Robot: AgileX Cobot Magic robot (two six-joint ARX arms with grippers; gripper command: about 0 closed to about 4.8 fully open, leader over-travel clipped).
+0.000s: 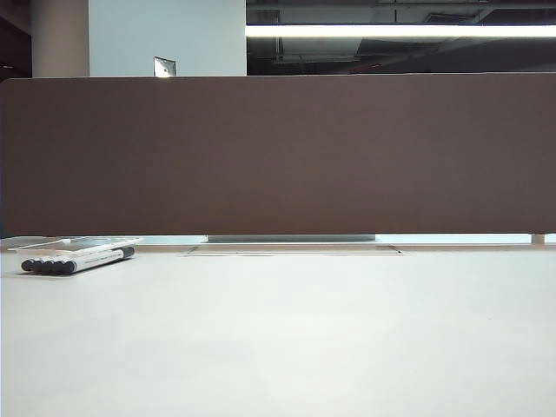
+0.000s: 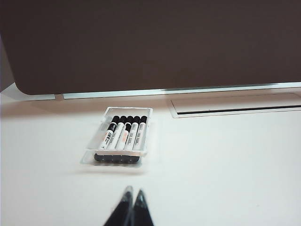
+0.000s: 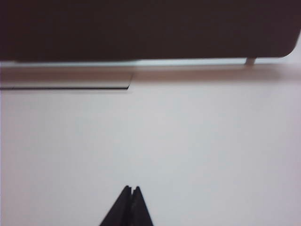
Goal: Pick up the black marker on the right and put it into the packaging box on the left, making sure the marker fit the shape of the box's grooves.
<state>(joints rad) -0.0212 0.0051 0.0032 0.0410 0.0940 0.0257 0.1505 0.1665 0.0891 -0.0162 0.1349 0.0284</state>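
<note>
Five markers [image 2: 123,134] with white bodies and black caps lay side by side in the clear packaging box [image 2: 104,123]. Near the box, the left gripper [image 2: 130,194] was pinched shut, empty. Far from it, the right gripper [image 3: 131,189] was shut too.

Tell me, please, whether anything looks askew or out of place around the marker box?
Nothing stands out: five markers lie parallel in the packaging box, and the left gripper and right gripper are shut and hold nothing.

The packaging box [image 2: 149,123] is clear plastic, holding markers [image 2: 123,136] with white barrels and black caps (one label looks reddish, though it is too small to be sure). The table [image 2: 225,165] is off-white, the partition [image 1: 278,156] dark brown.
</note>
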